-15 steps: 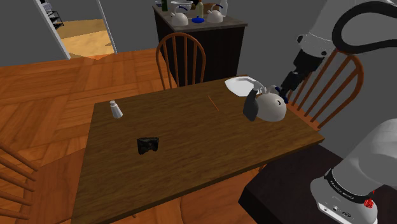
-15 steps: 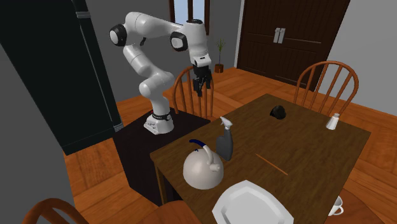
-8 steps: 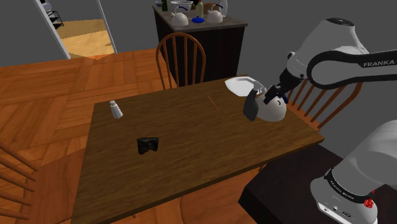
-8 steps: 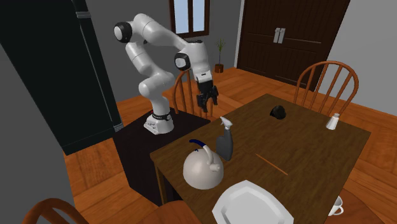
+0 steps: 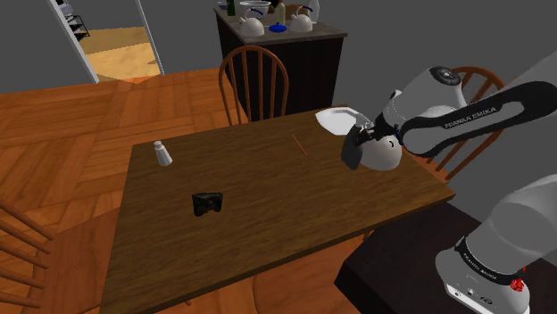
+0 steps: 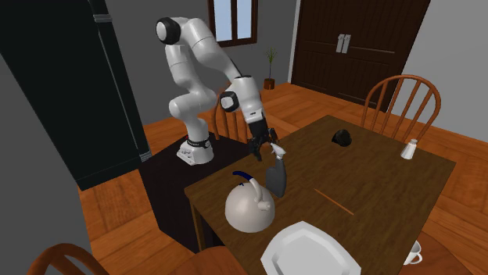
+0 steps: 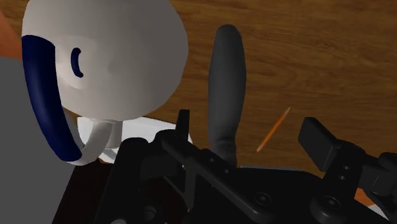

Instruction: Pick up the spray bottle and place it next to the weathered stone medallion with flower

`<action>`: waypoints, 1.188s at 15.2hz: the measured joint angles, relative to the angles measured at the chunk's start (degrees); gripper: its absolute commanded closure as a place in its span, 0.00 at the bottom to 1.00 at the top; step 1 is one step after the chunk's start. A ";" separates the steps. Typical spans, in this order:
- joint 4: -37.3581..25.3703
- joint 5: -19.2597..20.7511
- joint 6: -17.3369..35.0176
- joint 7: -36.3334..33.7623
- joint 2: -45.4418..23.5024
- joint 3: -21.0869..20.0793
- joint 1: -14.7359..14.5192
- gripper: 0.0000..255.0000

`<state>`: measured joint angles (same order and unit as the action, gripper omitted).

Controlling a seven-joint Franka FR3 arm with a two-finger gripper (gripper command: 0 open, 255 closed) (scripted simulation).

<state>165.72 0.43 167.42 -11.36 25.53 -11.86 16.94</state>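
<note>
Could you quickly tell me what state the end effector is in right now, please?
End effector: open, holding nothing; its fingers stand apart on either side of the dark grey spray bottle without touching it.

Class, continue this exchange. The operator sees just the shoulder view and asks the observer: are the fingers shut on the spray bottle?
Observer: No. In the wrist view the gripper is open, with the bottle between its fingers, which do not touch it.
Operator: Is the bottle upright?
Observer: Yes. The second exterior view shows it standing, with the gripper at its top.
Operator: Does the kettle touch it?
Observer: No. The wrist view shows table between the kettle and the bottle.
</note>
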 measured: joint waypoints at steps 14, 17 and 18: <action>-4.36 12.52 17.64 -12.85 -15.78 -32.04 36.04 0.00; -4.37 12.56 17.70 -12.89 -15.83 -32.33 36.35 1.00; -4.38 12.56 17.70 -12.90 -15.83 -32.35 36.37 1.00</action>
<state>161.35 12.99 185.12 -24.26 9.70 -44.21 53.31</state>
